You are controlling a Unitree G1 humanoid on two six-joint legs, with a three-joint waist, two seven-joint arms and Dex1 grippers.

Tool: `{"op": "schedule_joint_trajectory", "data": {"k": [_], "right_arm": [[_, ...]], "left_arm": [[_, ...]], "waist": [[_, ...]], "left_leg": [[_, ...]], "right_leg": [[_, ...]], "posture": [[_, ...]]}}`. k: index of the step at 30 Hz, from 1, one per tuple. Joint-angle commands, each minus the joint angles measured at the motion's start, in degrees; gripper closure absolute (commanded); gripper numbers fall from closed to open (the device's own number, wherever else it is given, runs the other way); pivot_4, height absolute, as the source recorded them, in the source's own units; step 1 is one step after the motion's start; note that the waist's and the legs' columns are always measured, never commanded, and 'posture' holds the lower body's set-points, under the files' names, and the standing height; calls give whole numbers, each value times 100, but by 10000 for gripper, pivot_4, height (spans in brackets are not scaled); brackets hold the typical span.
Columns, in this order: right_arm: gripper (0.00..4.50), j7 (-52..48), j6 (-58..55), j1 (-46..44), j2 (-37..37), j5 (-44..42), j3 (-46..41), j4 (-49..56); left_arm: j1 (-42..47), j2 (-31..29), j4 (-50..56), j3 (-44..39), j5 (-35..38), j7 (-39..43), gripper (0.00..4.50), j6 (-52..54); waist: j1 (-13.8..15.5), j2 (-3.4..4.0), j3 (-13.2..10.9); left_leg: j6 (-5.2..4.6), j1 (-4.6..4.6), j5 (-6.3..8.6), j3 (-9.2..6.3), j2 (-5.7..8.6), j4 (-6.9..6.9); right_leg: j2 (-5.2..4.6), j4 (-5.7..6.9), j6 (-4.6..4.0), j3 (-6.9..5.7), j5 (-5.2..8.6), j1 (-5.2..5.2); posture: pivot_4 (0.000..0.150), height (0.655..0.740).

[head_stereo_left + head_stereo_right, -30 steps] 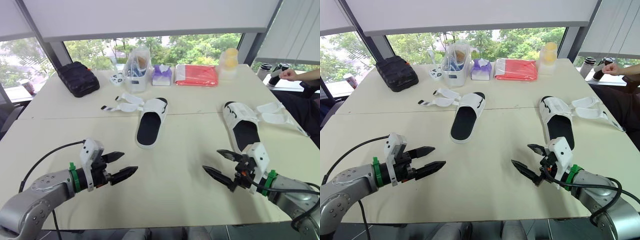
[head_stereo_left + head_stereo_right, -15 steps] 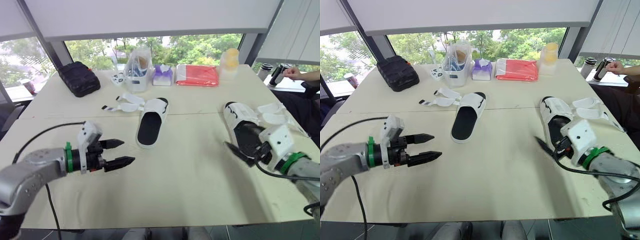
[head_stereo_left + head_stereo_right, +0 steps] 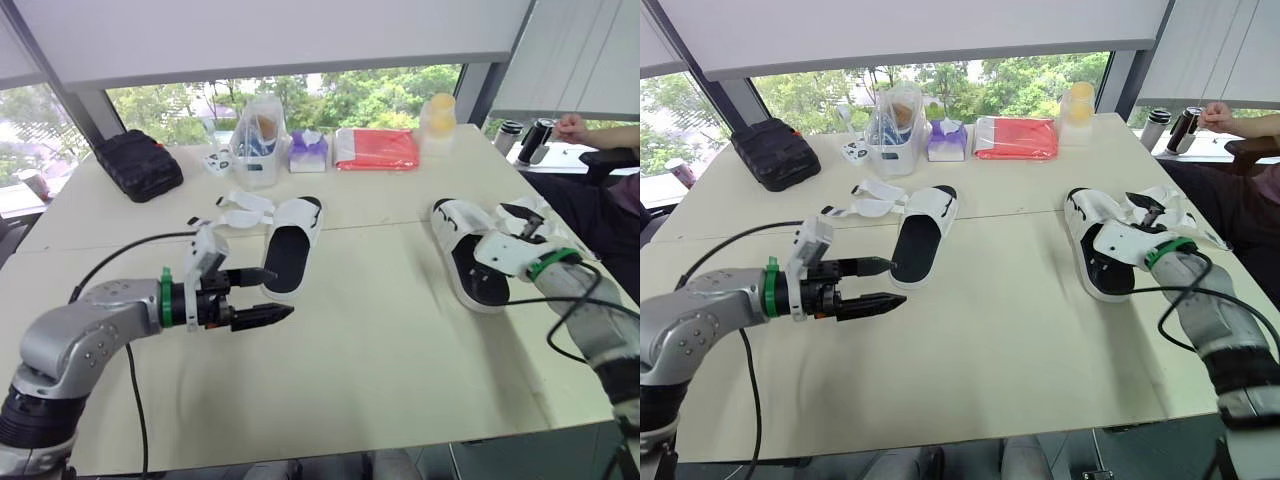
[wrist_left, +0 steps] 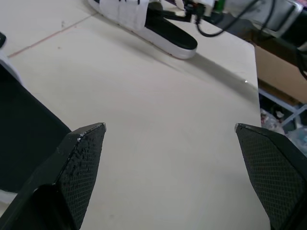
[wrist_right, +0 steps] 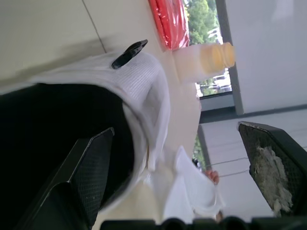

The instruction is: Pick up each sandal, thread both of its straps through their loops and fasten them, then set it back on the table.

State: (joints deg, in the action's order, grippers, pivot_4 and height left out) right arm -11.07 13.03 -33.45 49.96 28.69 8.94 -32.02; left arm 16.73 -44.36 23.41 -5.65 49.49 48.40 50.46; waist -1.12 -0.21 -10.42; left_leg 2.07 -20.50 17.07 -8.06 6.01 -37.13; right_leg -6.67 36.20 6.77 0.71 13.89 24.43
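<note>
White straps [image 3: 245,210] lie unthreaded; left gripper [image 4: 170,126] near left sandal [image 3: 285,250] and right gripper [image 5: 175,127] at right sandal [image 3: 465,255] both stand wide open, empty, so pick-up probably comes next.

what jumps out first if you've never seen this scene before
Two white sandals with black insoles lie on the table: the middle sandal and the right sandal, each with its straps splayed loose beside it. The left gripper, open, hovers near the middle sandal's heel. The right gripper, open, is over the right sandal's outer side, by its loose straps.
</note>
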Motion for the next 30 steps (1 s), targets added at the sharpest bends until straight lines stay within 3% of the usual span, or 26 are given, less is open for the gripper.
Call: {"op": "schedule_joint_trajectory", "data": {"k": [1, 3, 6, 12, 13, 17, 23, 27, 30], "right_arm": [[706, 588, 496, -850, -286, 434, 376, -1235], [706, 803, 720, -1176, -384, 632, 605, -1741], [9433, 1065, 922, -1618, -533, 1081, 1112, -2556], [40984, 1251, 901, -2058, -665, 1321, 1503, -3310], [44298, 1289, 874, -2112, -679, 1335, 1537, -3379], [44298, 1562, 1046, -2228, -636, 1502, 1721, -3393], [44298, 2636, 3446, -2160, 136, 2299, 2311, -1947], [44298, 2661, 5591, -2153, 677, 2641, 2573, -821], [44298, 2632, 6359, -2112, 791, 2777, 2515, -400]], "left_arm": [[-154, 93, 264, -216, 66, -190, 0, -66], [-221, 118, 284, -224, 34, -230, 0, -80], [-365, 152, 340, -230, -29, -299, 0, -130], [-425, 196, 388, -311, 6, -425, 0, -156], [-430, 207, 398, -309, 9, -441, 0, -159], [-443, 231, 420, -312, 10, -483, 0, -175], [-446, 70, 272, -426, -2, -330, 0, -193], [-223, -62, -21, -330, -109, -118, 0, -228], [-109, -88, -147, -265, -167, -14, 0, -245]], "waist": [[-9, -3, -2], [-3, -6, -3], [13, -6, -3], [-2, -20, 4], [-3, -27, 8], [1, -33, 11], [-4, -29, 8], [-6, -28, 4], [-13, -33, 0]], "left_leg": [[-1, 2, 1, 1, 0, 0], [-3, 5, 2, 6, 0, 0], [-4, 3, 3, 5, 2, 0], [-5, 6, 3, 7, 3, -2], [-5, 8, 3, 8, 1, -4], [-6, 11, 3, 9, -1, -10], [-5, 3, 3, 16, 1, -2], [-4, -2, 4, 22, 3, 9], [-4, -1, 4, 25, 4, 7]], "right_leg": [[1, -1, 4, 11, -3, 0], [2, -3, 8, 22, -6, 1], [4, -3, 10, 28, -9, 3], [8, -4, 10, 39, -16, 3], [12, -4, 9, 41, -18, 2], [16, -4, 8, 45, -23, -2], [18, 0, 11, 52, -26, 17], [21, -1, 12, 55, -26, 30], [25, -2, 13, 58, -26, 29]], "posture": [[1500, 7400], [1500, 7400], [1500, 7400], [1500, 7400], [1500, 7400], [1500, 7400], [1500, 7400], [1500, 7400], [1500, 7400]]}}
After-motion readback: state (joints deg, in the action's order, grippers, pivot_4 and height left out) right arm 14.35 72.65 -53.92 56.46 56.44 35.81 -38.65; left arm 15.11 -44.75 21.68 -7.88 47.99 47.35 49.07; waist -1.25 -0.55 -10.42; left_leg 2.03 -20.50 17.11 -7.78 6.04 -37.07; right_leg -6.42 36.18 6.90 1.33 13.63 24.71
